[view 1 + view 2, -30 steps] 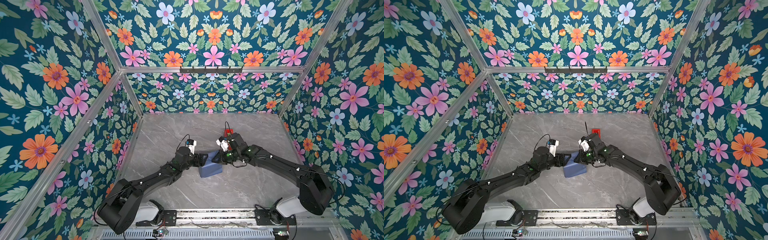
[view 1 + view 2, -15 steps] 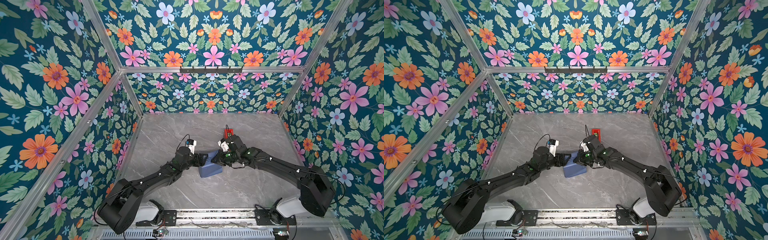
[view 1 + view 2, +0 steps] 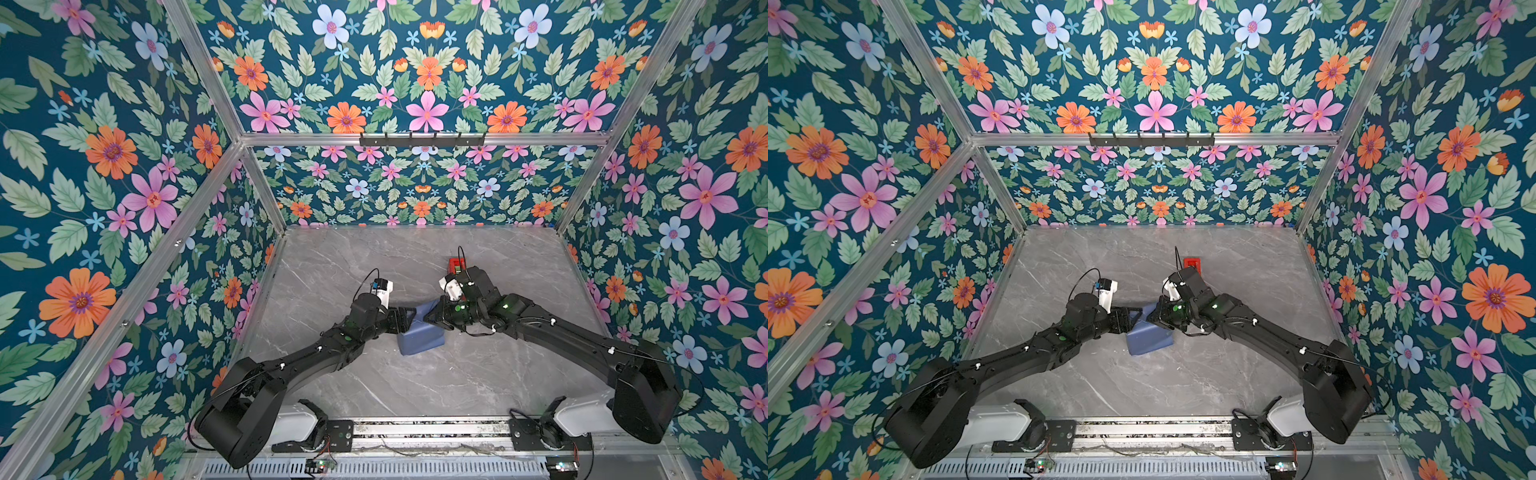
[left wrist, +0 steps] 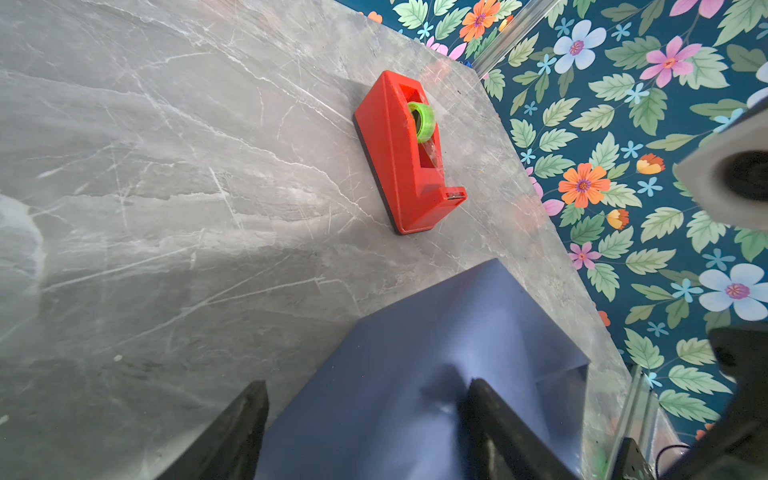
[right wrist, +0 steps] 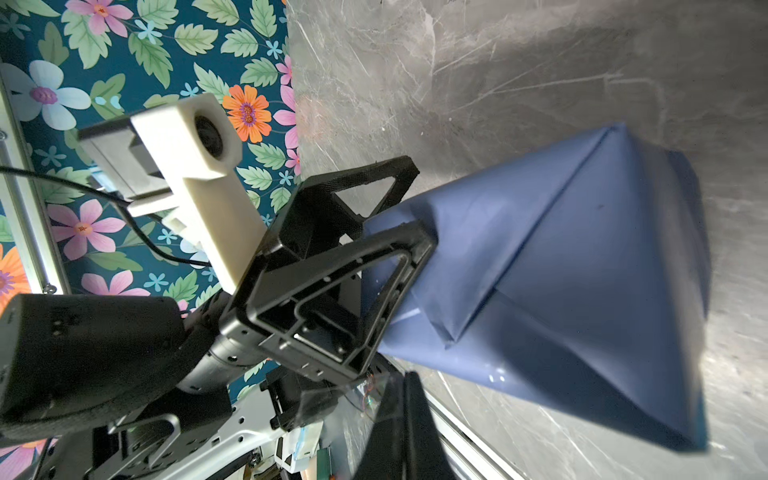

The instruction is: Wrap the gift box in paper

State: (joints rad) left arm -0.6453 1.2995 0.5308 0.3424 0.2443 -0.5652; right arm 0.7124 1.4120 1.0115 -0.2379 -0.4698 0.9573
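The paper [image 3: 419, 334] [image 3: 1148, 338], slate blue, is folded round a block at the middle of the table. The gift box itself is hidden inside it. In the left wrist view the paper [image 4: 415, 374] fills the space between my left gripper's [image 4: 365, 386] wide-open fingers, and one finger [image 4: 490, 415] dents the folded end. The right wrist view shows the left gripper [image 5: 407, 203] straddling that end of the paper [image 5: 582, 270]. My right gripper [image 5: 409, 376] [image 3: 430, 320] is shut on a strip of clear tape [image 5: 332, 399], just off the package's near end.
A red tape dispenser [image 3: 456, 263] [image 3: 1192, 262] [image 4: 407, 153] with a green roll stands behind the right wrist, toward the back. Grey marble table [image 3: 415, 386] lies in front of the package. Floral walls close in three sides.
The right gripper has turned slightly in place. The left gripper and the paper have stayed where they were.
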